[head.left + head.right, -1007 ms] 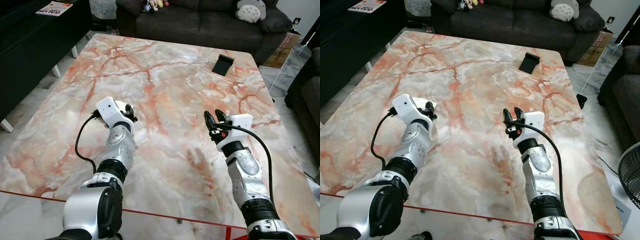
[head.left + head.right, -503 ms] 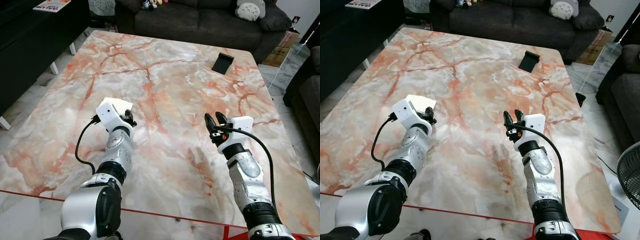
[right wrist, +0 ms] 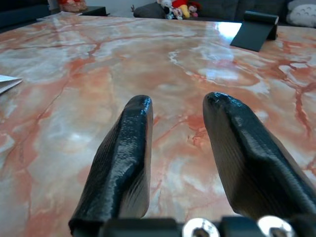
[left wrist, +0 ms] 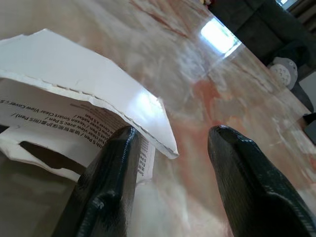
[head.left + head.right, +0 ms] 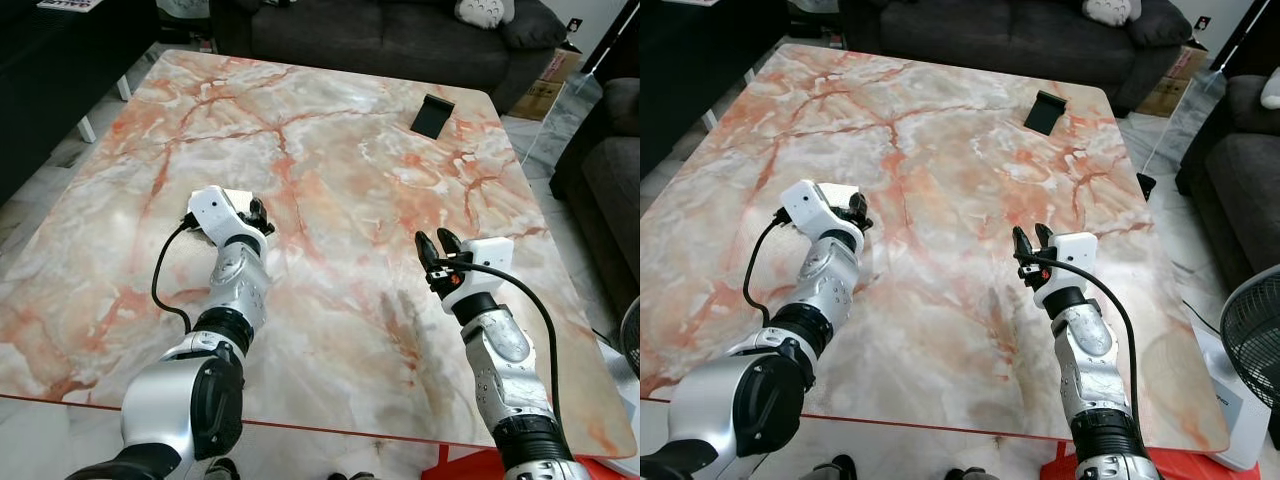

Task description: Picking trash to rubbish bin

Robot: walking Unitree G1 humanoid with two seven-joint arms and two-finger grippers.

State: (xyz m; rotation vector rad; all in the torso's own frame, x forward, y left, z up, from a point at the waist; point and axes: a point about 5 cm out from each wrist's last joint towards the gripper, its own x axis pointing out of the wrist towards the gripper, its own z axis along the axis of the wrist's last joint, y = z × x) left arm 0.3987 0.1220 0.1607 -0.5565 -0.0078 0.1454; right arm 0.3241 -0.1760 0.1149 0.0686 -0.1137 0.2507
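My left gripper (image 4: 170, 148), fingers parted, holds nothing; the torn carton (image 4: 74, 103) edge lies between them. My right gripper (image 3: 177, 148), at 3 o'clock, hovers parted over bare table (image 5: 330, 150).

Marble desk and what was laid on it

A large desk (image 5: 330, 150) of glossy orange-veined marble was seen. A torn white printed paper package (image 4: 74, 113) was laid flat on its left part, and a small black stand (image 5: 432, 115) was set near the far right edge, well apart from it.
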